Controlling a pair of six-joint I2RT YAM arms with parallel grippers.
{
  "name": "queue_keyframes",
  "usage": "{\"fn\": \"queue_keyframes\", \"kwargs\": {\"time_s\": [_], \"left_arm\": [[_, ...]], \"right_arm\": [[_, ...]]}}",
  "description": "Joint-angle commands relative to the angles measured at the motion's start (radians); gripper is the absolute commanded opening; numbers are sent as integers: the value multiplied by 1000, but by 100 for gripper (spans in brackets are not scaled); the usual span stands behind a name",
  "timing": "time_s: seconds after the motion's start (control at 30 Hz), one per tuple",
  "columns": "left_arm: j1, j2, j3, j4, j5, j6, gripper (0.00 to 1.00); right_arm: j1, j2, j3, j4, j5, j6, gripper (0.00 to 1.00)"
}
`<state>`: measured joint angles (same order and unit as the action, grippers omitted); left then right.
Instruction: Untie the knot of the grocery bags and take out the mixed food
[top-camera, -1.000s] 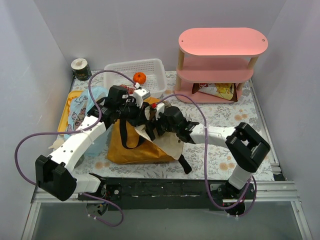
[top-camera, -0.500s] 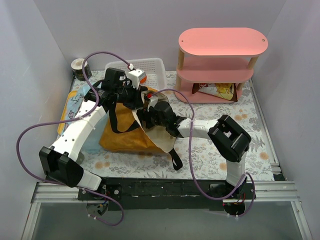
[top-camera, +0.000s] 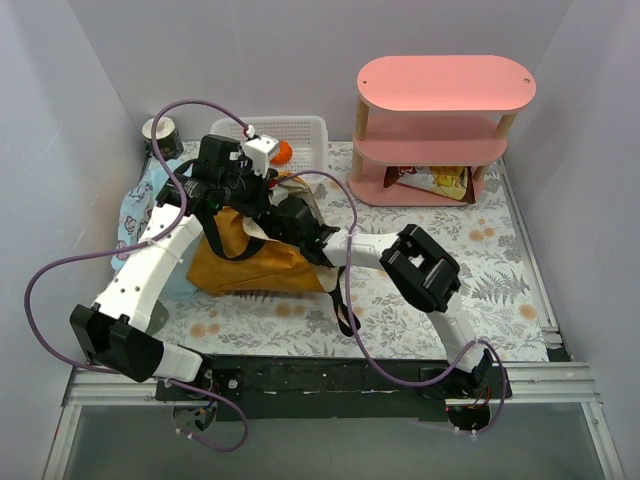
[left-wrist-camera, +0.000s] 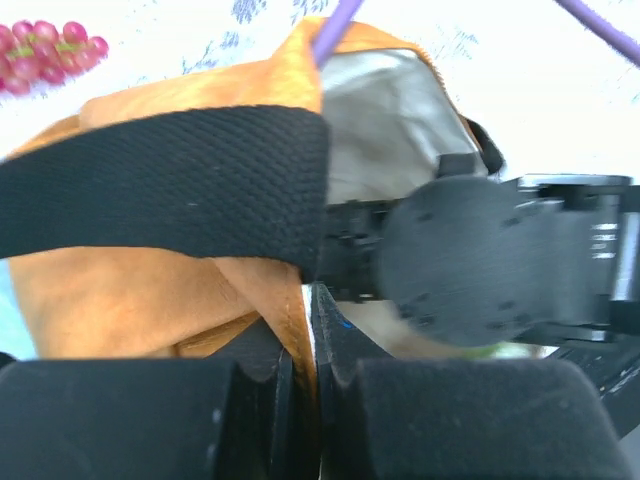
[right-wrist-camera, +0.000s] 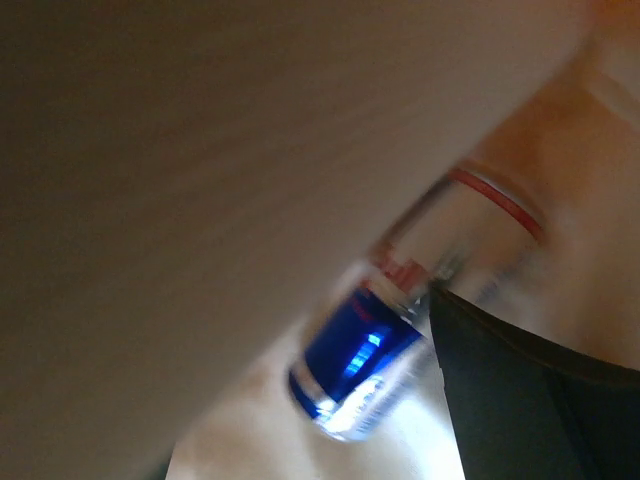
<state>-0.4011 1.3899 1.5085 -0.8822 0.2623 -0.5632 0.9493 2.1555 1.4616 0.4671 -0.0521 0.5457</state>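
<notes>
The mustard-brown tote lies on its side at the table's left, its cream-lined mouth facing back right. My left gripper is shut on the tote's rim fabric, next to a black strap handle, and holds the mouth up. My right arm reaches into the mouth, and its black gripper body sits inside. In the blurred right wrist view a silver-blue-red drink can lies on the lining beside one dark finger. The pale blue plastic bag lies left of the tote.
A white basket at the back holds an orange fruit. Reddish grapes lie behind the tote. A dark cup stands in the back left corner. A pink shelf at the back right holds a snack packet.
Both arms and the tote have shifted left and toward the back. My left gripper pulled the rim up and back. My right arm stretched further into the tote's mouth.
</notes>
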Motion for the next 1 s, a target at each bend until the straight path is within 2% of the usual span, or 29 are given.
{"fn": "queue_keyframes", "kwargs": {"time_s": [0.0, 0.07, 0.1, 0.17, 0.2, 0.27, 0.3, 0.37, 0.47, 0.6, 0.77, 0.97], "left_arm": [[-87, -63, 65, -11, 371, -40, 0], [-91, -57, 59, -9, 367, -38, 0], [-91, -57, 56, -5, 364, -40, 0], [-93, -65, 41, 3, 353, -43, 0], [-93, -78, 33, 12, 348, -41, 0], [-93, -94, 3, 20, 325, -35, 0], [-93, -101, -10, 28, 321, -30, 0], [-93, -132, -60, 38, 305, -17, 0], [-91, -190, -164, 72, 281, 17, 0], [-91, -264, -309, 103, 268, 94, 0], [-91, -339, -504, 146, 256, 174, 0], [-91, -345, -625, 215, 252, 178, 0]], "right_arm": [[34, 127, 97, -90, 135, 31, 96], [42, 147, 85, -29, 109, -28, 87], [45, 145, 62, -13, 89, -45, 77], [43, 121, 37, 7, 78, -90, 68], [34, 84, -7, 45, 60, -117, 58], [23, 32, -75, 80, -20, -189, 47], [7, -27, -152, 99, -40, -205, 36], [-13, -92, -233, 102, -86, -223, 26], [-64, -238, -424, 113, -126, -277, 3], [-128, -469, -622, 104, -178, -375, 1], [-139, -672, -825, 61, -250, -532, 1], [-133, -809, -896, -5, -246, -593, 1]]}}
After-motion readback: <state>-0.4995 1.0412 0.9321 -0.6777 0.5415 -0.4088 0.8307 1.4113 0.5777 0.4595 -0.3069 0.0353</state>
